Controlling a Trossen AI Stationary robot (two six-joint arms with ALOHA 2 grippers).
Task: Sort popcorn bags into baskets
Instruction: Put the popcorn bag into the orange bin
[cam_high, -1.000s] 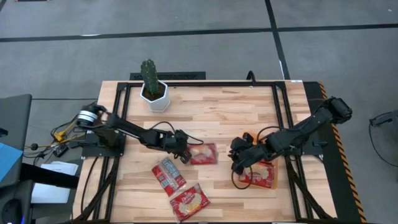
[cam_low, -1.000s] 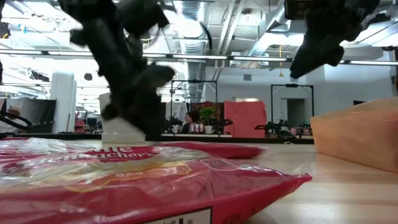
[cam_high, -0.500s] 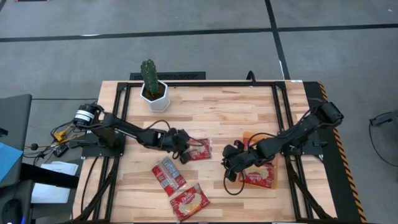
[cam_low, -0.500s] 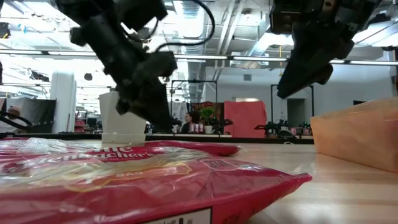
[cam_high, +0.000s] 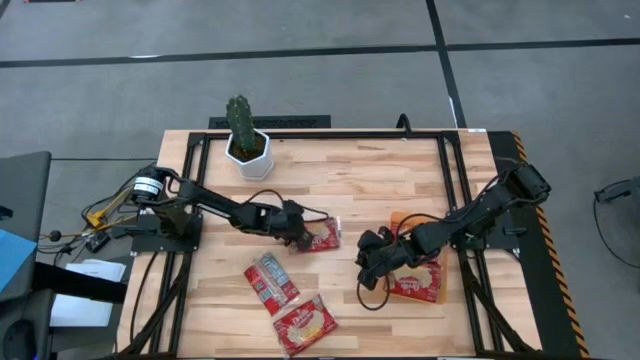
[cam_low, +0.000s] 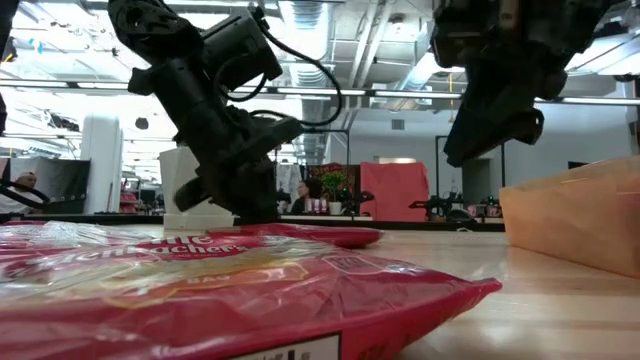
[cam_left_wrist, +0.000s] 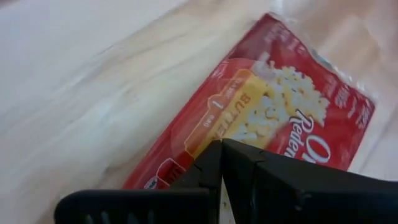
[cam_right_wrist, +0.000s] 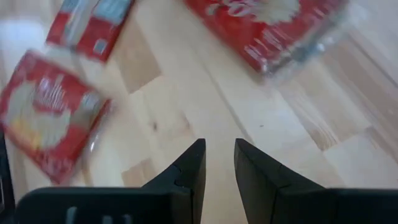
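Left end effector, fingers together, has dragged centre popcorn bag toward nine o'clock; right end effector, fingers apart and empty, is hovering beside orange basket, awaiting handover

Left wrist view. The left pincer reaches in with its two dark fingers pressed together, no gap between the tips. The tips meet over the near edge of a red popcorn bag, which lies flat and askew on the pale wooden bench. The bag's cream-yellow centre shows popcorn, with white lettering beside it and a clear plastic seam along its far edge. Whether the tips pinch the bag cannot be told.
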